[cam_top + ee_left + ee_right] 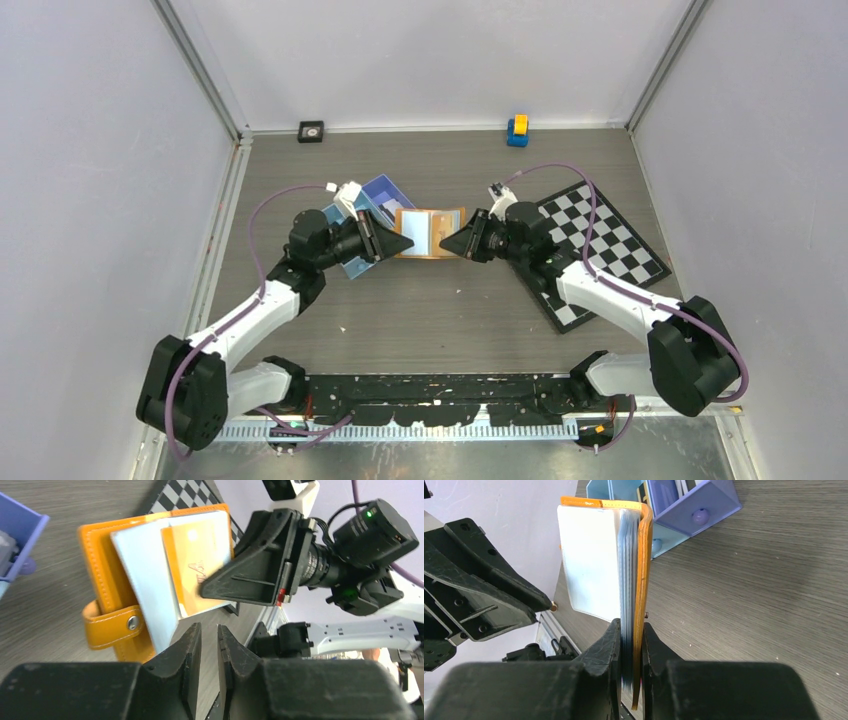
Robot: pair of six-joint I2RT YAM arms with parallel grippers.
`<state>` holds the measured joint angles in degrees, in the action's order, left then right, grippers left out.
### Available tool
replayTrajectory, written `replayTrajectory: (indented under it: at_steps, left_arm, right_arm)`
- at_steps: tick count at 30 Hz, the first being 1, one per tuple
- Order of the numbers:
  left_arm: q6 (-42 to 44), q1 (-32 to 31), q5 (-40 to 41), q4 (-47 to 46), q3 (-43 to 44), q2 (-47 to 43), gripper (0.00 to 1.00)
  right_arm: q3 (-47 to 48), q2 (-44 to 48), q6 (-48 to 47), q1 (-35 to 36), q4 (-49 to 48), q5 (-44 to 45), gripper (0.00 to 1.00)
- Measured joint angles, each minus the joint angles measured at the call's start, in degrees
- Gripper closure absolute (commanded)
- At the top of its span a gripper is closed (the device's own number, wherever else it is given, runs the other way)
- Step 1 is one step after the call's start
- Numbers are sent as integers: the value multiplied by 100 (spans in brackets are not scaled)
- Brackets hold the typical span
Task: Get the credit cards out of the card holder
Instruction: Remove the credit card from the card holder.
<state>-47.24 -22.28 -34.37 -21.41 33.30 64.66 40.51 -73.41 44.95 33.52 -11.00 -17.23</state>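
Observation:
The orange card holder [430,233] lies open between my two grippers, held off the table. My right gripper [630,630] is shut on its orange cover [642,570] together with a stack of pale pages; it also shows in the top view [447,243]. A pale grey-blue card [145,580] sticks out of the holder [97,560], with an orange-tinted one [200,560] over it. A pale card face [591,560] shows in the right wrist view. My left gripper [209,630] is empty, its jaws a narrow gap apart, just short of the holder's near edge [405,243].
A blue compartment tray [385,192] stands right behind the left gripper and shows in both wrist views [694,505] [20,535]. A checkerboard mat [600,245] lies under the right arm. A small black object [311,131] and a blue-yellow toy [517,130] sit by the back wall.

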Motion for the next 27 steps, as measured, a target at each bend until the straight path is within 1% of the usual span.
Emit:
replayTrajectory:
  at_steps: [5, 6, 9, 13, 18, 23, 27]
  left_arm:
    - [-11, -107, -249, -328, 0, 68, 87]
    - [-33, -107, -295, -420, 2, 129, 88]
    - [-122, -107, -505, -647, 44, 527, 89]
    - [-234, -107, -664, -623, 146, 1049, 83]
    - [-304, -107, -734, -531, 271, 1119, 72]
    - [-345, -105, -754, -535, 284, 1099, 66]
    - [-369, -70, -761, -533, 284, 1082, 65]
  right_arm:
    - [0, 0, 4, 0, -144, -181, 100]
    - [0, 0, 7, 0, -175, -223, 100]
    - [0, -9, 61, 0, -313, -376, 99]
    - [-2, -85, 219, 0, -688, -647, 99]
    - [-105, -245, 415, -24, -999, -855, 99]
    - [-131, -317, 520, -31, -1174, -966, 99]
    - [-151, -413, 610, -31, -1333, -1040, 100]
